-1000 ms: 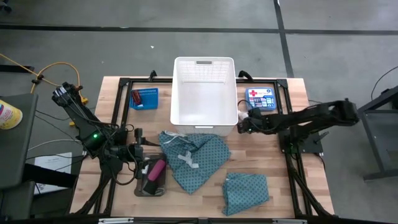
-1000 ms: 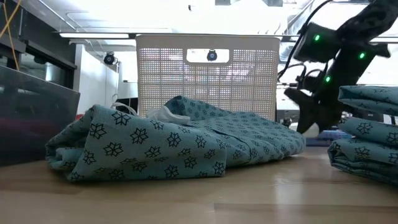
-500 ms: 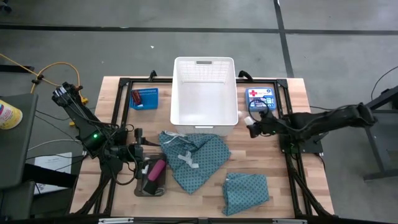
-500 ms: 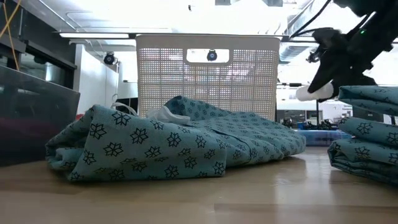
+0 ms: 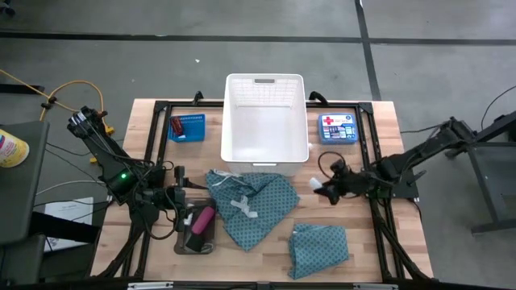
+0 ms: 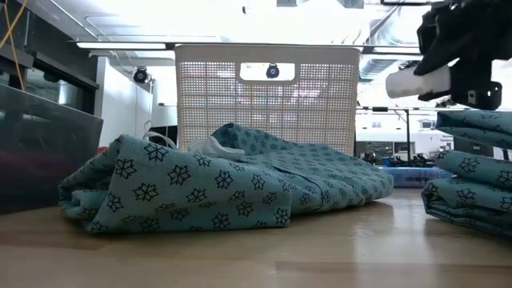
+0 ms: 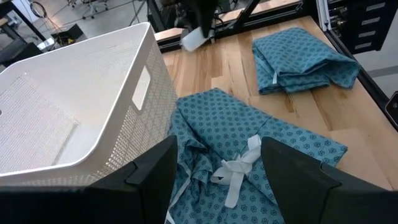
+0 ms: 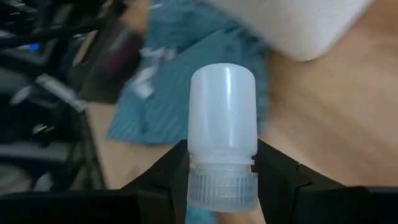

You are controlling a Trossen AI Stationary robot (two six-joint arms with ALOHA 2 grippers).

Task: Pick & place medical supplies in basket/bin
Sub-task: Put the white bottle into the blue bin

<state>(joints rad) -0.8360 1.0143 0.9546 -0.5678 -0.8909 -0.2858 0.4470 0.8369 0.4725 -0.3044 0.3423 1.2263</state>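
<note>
My right gripper (image 5: 326,190) hangs above the bare wood right of the teal dotted cloth (image 5: 250,205), shut on a small white tube (image 5: 316,186). The low view shows the tube (image 6: 414,81) high above the table. A second teal cloth (image 5: 319,250) lies folded on the table near the front edge. The large white basket (image 5: 264,121) stands at the far middle. My left gripper (image 5: 193,197) is open by the spread cloth's left edge, nothing between its fingers (image 7: 214,180). A pink cylinder (image 5: 202,218) and a black block (image 5: 197,241) lie in the grey tray (image 5: 179,242). My right gripper pinches the tube's ribbed cap end (image 8: 222,186) between its two fingers. They come from the table's right, slanting down. The smooth body (image 8: 222,112) sticks out past the fingertips toward the table's left. The tube is lifted clear and lies nearly level.
A small blue basket (image 5: 187,127) with red pieces sits far left. A flat blue box with a red cross (image 5: 338,127) lies right of the white basket. Bare wood shows between the two cloths and along the right side.
My right gripper has risen from beside the white basket's right wall and swung toward the table's near edge, carrying the white tube. The tube has tipped from pointing down to nearly level.
</note>
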